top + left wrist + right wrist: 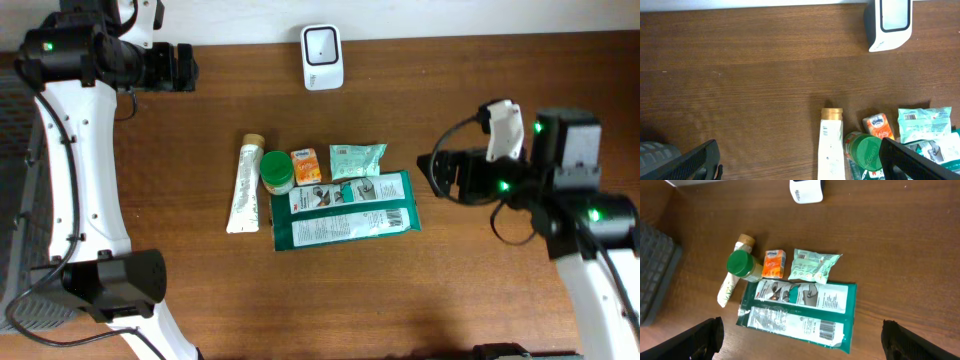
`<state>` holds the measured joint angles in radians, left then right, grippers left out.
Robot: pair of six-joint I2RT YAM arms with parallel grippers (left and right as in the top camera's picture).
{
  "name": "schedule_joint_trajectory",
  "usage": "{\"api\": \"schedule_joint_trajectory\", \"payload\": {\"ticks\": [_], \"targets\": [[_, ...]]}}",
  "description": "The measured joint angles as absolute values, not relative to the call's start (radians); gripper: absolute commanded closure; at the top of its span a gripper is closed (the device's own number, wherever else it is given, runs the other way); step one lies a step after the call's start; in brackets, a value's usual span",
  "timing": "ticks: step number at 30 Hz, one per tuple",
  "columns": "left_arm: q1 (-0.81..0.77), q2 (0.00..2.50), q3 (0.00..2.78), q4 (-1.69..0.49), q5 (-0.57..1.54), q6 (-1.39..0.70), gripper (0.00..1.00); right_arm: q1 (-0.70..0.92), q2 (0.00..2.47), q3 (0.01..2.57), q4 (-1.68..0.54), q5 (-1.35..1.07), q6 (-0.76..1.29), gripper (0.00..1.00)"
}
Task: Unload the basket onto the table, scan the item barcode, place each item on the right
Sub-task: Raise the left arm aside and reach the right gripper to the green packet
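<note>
A dark brown wooden table fills most of the overhead view. Its grain runs from side to side, and the bare wood has a faint sheen. A white strip runs along the table's far edge; whether it is a wall or a ledge cannot be told. At the table's left side lies a dark grey gridded panel. In the right wrist view this panel shows as rows of small raised squares, set at a slant to the wood. What it is cannot be told.
</note>
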<state>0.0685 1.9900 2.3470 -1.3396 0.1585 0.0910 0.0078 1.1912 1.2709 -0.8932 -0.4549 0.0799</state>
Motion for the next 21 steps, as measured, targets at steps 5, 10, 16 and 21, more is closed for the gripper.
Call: {"api": "schedule_joint_trajectory", "payload": {"ticks": [5, 10, 16, 21], "targets": [[0.069, 1.99, 2.347, -1.339, 0.158, 0.091, 0.01, 0.008, 1.296, 1.29, -0.856, -0.461, 0.079, 0.02], [0.068, 1.99, 2.347, -1.34, 0.158, 0.091, 0.01, 0.025, 1.402, 1.291, -0.771, -0.508, 0.078, 0.07], [0.068, 1.99, 2.347, -1.34, 0.158, 0.091, 0.01, 0.163, 1.584, 1.306, -0.628, -0.503, 0.161, 0.19], [0.068, 1.99, 2.347, -1.34, 0.158, 0.091, 0.01, 0.187, 1.734, 1.334, -0.553, -0.456, 0.303, 0.36]]}}
